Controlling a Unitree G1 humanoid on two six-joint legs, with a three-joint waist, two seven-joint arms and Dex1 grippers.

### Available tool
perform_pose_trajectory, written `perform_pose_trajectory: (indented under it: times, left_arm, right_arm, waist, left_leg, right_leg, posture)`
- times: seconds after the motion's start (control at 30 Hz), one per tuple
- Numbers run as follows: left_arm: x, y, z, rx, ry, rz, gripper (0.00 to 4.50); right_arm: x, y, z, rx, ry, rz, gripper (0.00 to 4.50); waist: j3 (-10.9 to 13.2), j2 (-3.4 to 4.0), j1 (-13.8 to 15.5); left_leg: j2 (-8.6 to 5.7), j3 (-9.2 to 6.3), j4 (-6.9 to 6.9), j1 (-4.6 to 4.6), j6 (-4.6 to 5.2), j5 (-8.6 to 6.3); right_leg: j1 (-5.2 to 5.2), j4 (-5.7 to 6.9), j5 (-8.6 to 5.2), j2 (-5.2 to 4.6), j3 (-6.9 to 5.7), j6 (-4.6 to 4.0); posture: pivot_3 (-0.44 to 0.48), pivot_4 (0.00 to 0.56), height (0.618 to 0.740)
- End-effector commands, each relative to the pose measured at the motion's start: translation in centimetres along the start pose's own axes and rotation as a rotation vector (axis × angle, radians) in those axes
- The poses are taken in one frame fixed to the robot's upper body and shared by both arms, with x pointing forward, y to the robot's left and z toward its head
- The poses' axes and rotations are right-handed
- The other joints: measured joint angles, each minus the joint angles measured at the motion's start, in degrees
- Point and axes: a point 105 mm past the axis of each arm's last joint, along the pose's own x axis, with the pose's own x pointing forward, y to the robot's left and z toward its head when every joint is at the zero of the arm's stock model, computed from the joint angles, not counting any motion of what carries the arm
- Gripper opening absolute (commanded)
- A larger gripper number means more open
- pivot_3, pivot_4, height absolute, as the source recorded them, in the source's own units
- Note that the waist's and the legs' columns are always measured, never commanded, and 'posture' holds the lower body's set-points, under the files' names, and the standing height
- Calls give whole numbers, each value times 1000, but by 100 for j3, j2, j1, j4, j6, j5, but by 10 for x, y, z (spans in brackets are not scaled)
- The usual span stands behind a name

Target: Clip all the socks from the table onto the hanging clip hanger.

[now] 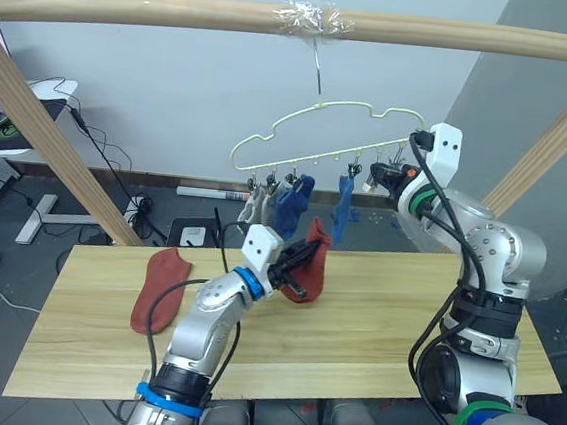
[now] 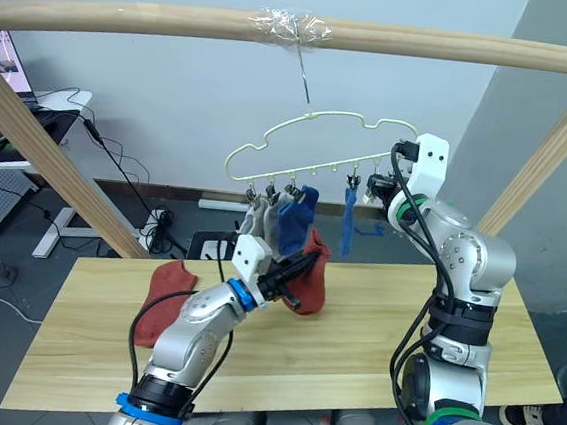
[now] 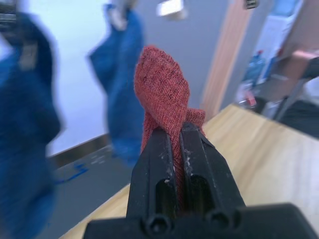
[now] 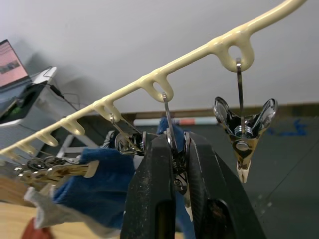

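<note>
A rust-red sock [image 1: 309, 260] is pinched between the closed fingers of the left gripper [image 1: 292, 264], lifted above the table [image 1: 373, 322], just below the blue socks [image 1: 293, 201] already hanging on the clip hanger [image 1: 321, 136]. The right gripper [image 4: 179, 164] is closed around a metal clip [image 4: 172, 144] on the hanger's far-right side. A second red sock [image 1: 159, 286] lies flat near the table's left end.

Even indoor light; left wrist background blurred

Clip hanger [image 1: 321, 136] above table [image 1: 372, 332], one sock [image 1: 159, 286] lying at table's left
</note>
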Motion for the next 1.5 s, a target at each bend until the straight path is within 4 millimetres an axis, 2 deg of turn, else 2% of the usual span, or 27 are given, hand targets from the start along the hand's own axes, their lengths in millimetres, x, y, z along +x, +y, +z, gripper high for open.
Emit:
perform_pose_trajectory:
  times: [0.03,0.27,0.53,0.9,1.4,1.43,1.5]
  left_arm:
    - [15,-12,7,-13,-23,-66,36]
    - [39,-15,4,-34,31,-124,36]
    - [60,-10,18,-7,16,-144,36]
    - [66,-5,37,5,-39,-128,36]
    - [76,-7,49,15,-72,-135,36]
    - [76,-7,50,16,-72,-135,0]
    - [76,-6,51,15,-75,-132,0]
  right_arm:
    - [-10,6,12,40,-21,15,41]
    - [-16,13,10,60,16,26,41]
    - [-19,14,5,50,31,28,41]
    - [-19,13,2,9,40,24,41]
    - [-17,14,-7,-1,58,28,41]
    - [-17,14,-7,-3,57,28,754]
    - [-17,14,-7,-1,55,35,1374]
  waist:
    - [0,1,-7]
    - [-4,6,-139]
    - [-5,9,-203]
    - [-6,9,-228]
    - [-6,9,-229]
    - [-6,9,-229]
    - [-6,9,-231]
  left_leg:
    - [0,0,0,0,0,0]
    - [0,-1,2,-5,0,0]
    - [2,-1,2,-4,1,1]
    - [1,-1,3,-5,1,1]
    - [1,-1,4,-5,1,1]
    - [1,-1,4,-5,1,1]
    - [1,-1,3,-5,1,1]
  right_leg:
    - [0,0,0,1,0,0]
    - [-1,-1,0,3,0,1]
    - [-1,2,1,6,0,3]
    - [-2,2,2,6,1,5]
    - [-2,2,3,6,2,6]
    - [-2,2,3,6,2,6]
    - [-2,2,3,6,2,5]
  posture:
    - [-138,133,740]
    - [-157,129,740]
    - [-164,125,740]
    - [-156,122,740]
    - [-151,128,740]
    - [-152,128,740]
    - [-152,128,740]
